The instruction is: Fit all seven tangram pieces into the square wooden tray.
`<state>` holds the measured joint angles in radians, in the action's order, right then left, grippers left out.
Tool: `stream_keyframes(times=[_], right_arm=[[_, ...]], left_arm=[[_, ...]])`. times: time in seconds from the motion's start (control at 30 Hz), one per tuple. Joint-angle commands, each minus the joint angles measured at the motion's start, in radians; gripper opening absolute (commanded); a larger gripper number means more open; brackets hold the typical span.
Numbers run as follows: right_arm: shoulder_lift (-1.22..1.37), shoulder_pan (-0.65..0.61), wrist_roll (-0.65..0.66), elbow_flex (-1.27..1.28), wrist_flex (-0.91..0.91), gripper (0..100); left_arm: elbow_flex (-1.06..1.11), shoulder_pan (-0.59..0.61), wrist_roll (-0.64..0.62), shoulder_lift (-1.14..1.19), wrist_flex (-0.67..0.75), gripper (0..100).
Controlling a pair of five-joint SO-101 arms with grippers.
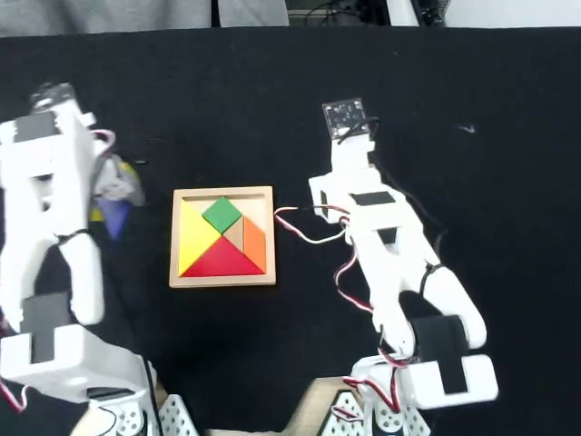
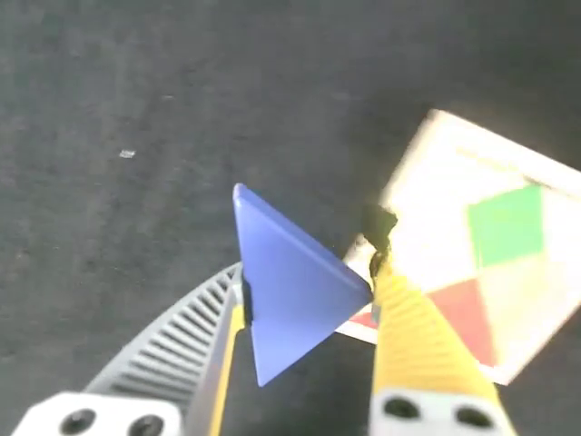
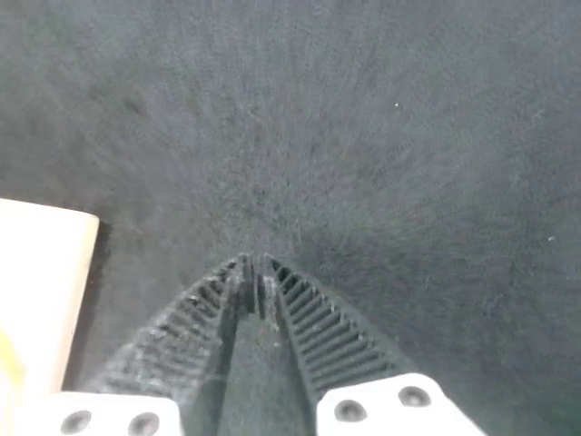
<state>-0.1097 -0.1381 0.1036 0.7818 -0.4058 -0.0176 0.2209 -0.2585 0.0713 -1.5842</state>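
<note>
- High view: the square wooden tray lay flat on the black desk between the two arms.
- Four coloured pieces sat inside it: a green square set on its corner near the far edge, a yellow triangle along the side nearest the left arm, a red triangle along the near edge, and an orange piece on the side nearest the right arm.
- Pale wood-coloured areas showed in both far corners and between the green square and the orange piece.
- The left arm stood beside the tray, and the blue triangle hung at its end, near the tray but apart from it.
- Left wrist view: the left pincer was clenched on the blue triangle, with a grey finger on one edge and a yellow finger on the opposite corner. The piece lay about flat between them.
- Behind it in that view lay a corner of the tray, with the green square and the red triangle inside.
- The blue triangle was held clear of the desk.
- Right wrist view: the right pincer was clenched on nothing, its ribbed fingers meeting at the tips over bare black cloth, with a tray corner just beside it.
- High view: the right arm stretched along the other side of the tray, and its red and white wires looped toward the tray's rim.
</note>
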Motion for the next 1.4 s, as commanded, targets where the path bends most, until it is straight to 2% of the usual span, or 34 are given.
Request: stream_keyframes(times=[0.0,0.17,0.4,0.6,0.73,1.0,1.2,1.37], right_arm=[[-0.087,-0.008,0.008,0.008,-0.006,1.8],[-0.128,0.026,0.002,0.024,-0.002,1.8],[-0.139,0.084,-0.002,0.018,0.002,1.8],[-0.139,0.087,-0.002,0.016,0.002,1.8],[-0.139,0.089,-0.002,0.016,0.002,1.8],[-0.139,0.089,-0.002,0.01,0.002,1.8],[-0.139,0.089,-0.002,0.008,0.002,1.8],[-0.139,0.089,-0.002,0.008,0.002,1.8]], left_arm=[[-0.005,-0.166,-0.11,-0.051,0.005,12],[-0.039,-0.326,-0.206,-0.058,0.08,12],[-0.004,-0.424,-0.342,-0.031,0.308,13],[-0.004,-0.515,-0.508,0.089,0.416,13],[-0.004,-0.516,-0.609,0.173,0.47,13],[-0.005,-0.519,-0.621,0.222,0.502,12],[0.007,-0.521,-0.735,0.232,0.493,12],[0.007,-0.521,-0.766,0.232,0.493,12]])
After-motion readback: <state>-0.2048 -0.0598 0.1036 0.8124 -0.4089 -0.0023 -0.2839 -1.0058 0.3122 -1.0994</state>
